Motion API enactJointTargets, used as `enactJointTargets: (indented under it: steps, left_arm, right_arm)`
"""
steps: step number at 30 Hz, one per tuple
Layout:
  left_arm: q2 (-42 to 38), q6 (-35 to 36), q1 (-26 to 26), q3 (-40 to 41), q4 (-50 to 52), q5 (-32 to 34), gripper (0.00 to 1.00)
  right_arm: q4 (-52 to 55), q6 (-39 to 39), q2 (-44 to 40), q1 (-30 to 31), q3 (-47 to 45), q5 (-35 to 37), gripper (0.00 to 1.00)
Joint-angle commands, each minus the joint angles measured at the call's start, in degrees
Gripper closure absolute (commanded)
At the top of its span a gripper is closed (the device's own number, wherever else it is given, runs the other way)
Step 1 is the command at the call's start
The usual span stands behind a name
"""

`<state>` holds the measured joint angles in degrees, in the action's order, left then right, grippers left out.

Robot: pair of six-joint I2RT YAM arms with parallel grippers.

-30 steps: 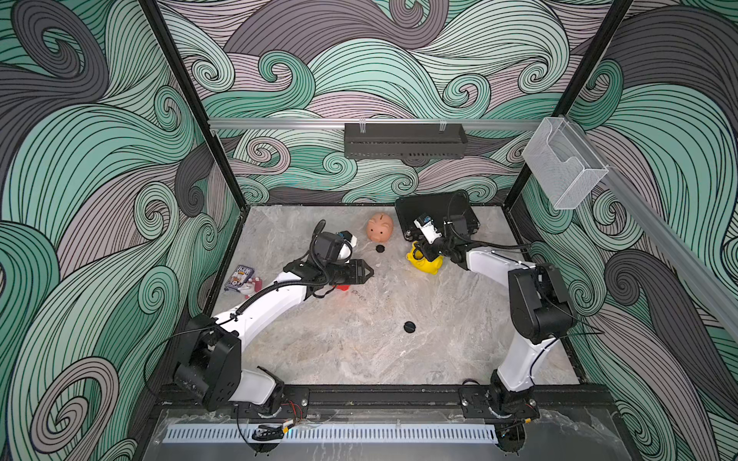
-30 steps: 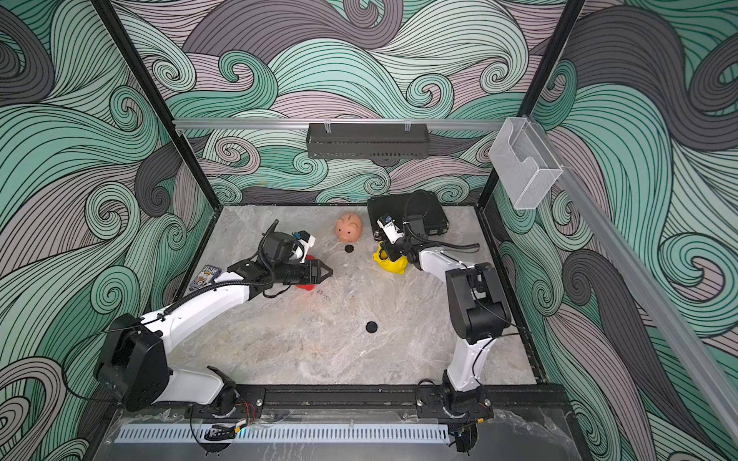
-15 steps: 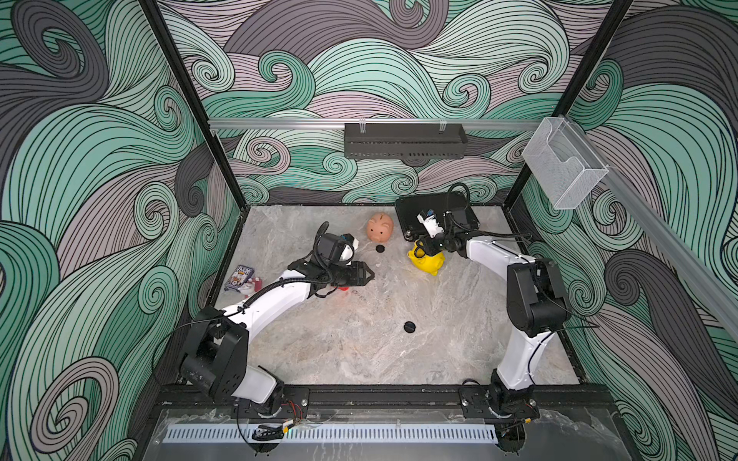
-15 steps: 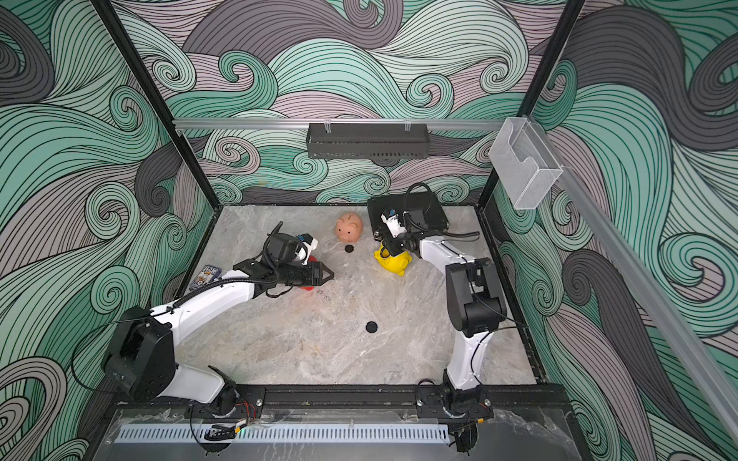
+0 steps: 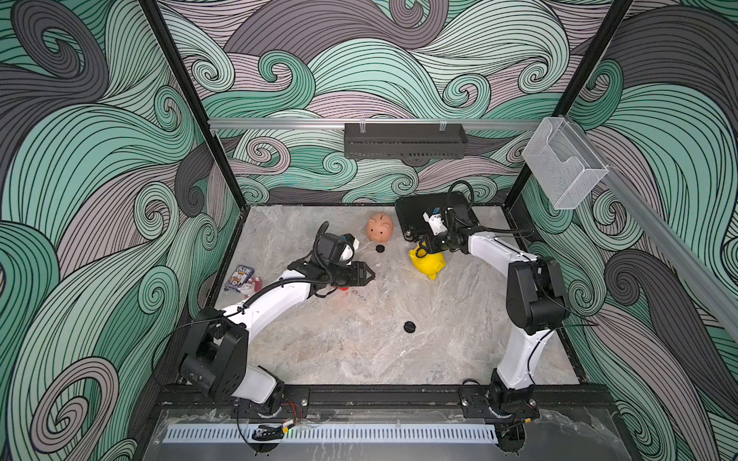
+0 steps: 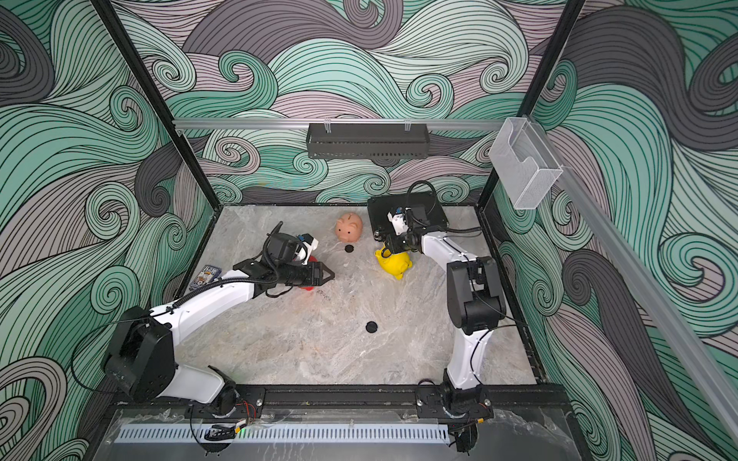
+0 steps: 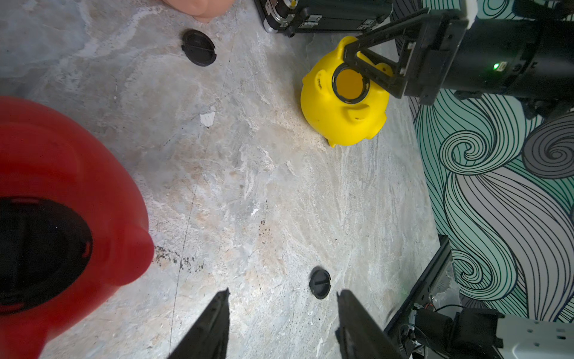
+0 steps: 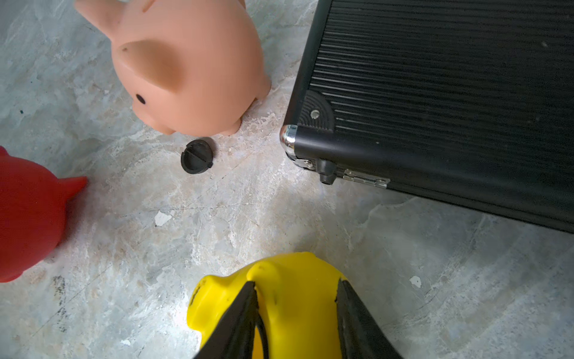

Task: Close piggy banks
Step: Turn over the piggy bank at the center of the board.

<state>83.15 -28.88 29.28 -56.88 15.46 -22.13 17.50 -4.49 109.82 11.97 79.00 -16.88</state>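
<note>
Right tool (image 8: pixel 296 314) has pulled back toward the counter's far edge, jaws clamping the overturned yellow pig's (image 5: pixel 429 261) open belly rim to steady it; left tool (image 7: pixel 281 314) hangs empty, part-open, beside the red pig (image 7: pixel 62 192), plugs unfitted

Even, bright overhead light leaves only soft shadows on the worktop (image 5: pixel 359 339), while the near red piggy bank (image 7: pixel 56 192) blurs out of focus.
</note>
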Motion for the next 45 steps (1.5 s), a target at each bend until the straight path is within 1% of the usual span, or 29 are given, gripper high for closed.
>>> enactJointTargets:
  steps: [1, 12, 15, 19, 23, 28, 39, 40, 45]
  left_arm:
    - [-1.15, 0.58, -0.54, -1.92, 0.36, -0.72, 0.44]
    - [-1.26, 0.49, -0.56, -1.84, 0.45, -1.12, 0.44]
    - [-1.24, 0.3, -0.43, -1.7, 0.44, -1.14, 0.44]
    - [-1.24, 0.15, -0.36, -1.48, 0.4, -1.16, 0.44]
    - [-1.24, 0.03, -0.32, -1.56, 0.16, -1.25, 0.44]
    - [-3.08, 0.12, -0.19, -1.81, 0.19, -1.42, 0.44]
    - [-2.03, 0.35, 1.02, -3.53, 0.43, -2.54, 0.44]
    - [-0.42, 0.52, 1.21, -4.03, 0.66, -2.63, 0.44]
    - [1.75, 1.18, 2.47, -6.32, 1.56, -3.09, 0.44]
  right_arm:
    - [4.0, 4.99, 1.58, 0.17, -1.53, -0.61, 0.57]
    - [3.33, 13.8, 1.8, -0.38, -4.35, -0.63, 0.57]
    - [-0.8, 16.33, 1.28, -0.38, -6.16, -1.73, 0.56]
    - [-3.26, 19.51, 0.44, -0.5, -7.86, -2.63, 0.56]
    - [-5.3, 22.07, -1.01, -0.53, -9.55, -2.73, 0.53]
    - [-5.03, 23.1, -3.31, -0.62, -9.49, -2.77, 0.47]
    - [-5.43, 24.21, -5.79, -0.69, -9.39, -4.57, 0.46]
    - [-5.47, 24.21, -6.05, -0.65, -9.31, -4.81, 0.46]
    - [-5.31, 24.37, -7.23, -0.63, -8.62, -5.68, 0.45]
